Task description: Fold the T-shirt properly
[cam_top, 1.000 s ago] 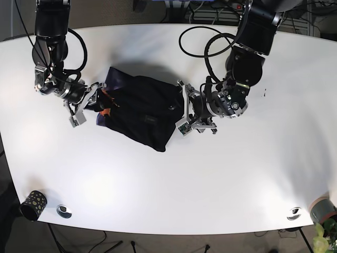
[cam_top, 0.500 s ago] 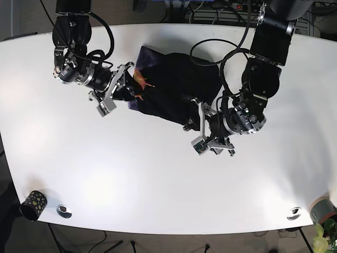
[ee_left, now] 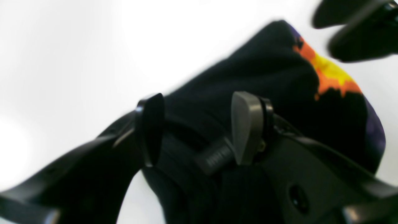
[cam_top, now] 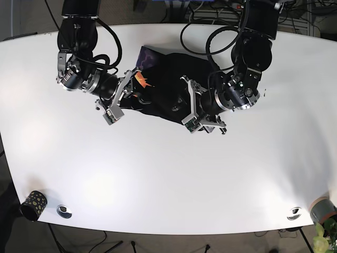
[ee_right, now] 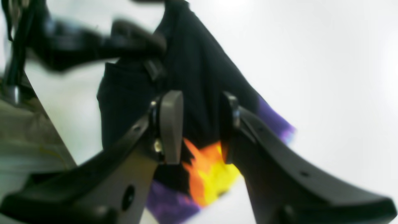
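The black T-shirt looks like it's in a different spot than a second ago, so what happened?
Both arms carried the T-shirt from mid-table toward the far edge. The left gripper dipped nearer the camera half a second ago and has come back against the cloth; the right gripper stays at the flame-print end. The patterned cup and metal discs haven't moved.

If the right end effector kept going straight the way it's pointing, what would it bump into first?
Probably the black T-shirt: the right end effector points straight at its cloth, fingers apart around it. Blur hides whether they touch.
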